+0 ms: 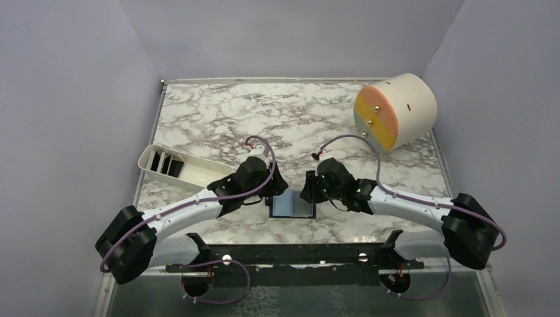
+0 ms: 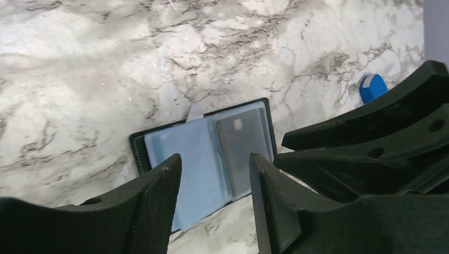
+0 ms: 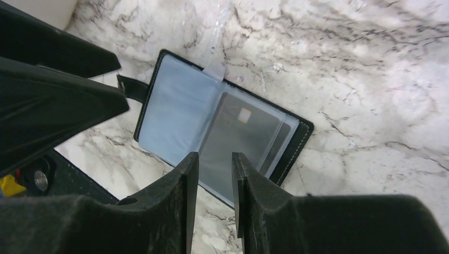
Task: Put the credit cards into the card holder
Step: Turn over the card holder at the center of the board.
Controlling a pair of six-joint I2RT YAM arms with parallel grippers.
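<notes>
Both left tool (image 2: 214, 163) and right tool (image 3: 214, 159) empty over the open card holder (image 2: 177, 153), left half agape, right narrowly parted.

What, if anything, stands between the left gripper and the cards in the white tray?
Nothing visible does. The credit cards stand in the white tray, open on top, left of the left gripper.

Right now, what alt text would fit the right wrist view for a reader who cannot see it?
An open black card holder lies on the marble table, a dark credit card tucked in one of its sleeves. The right gripper, fingers slightly parted and empty, hangs over the card.
</notes>
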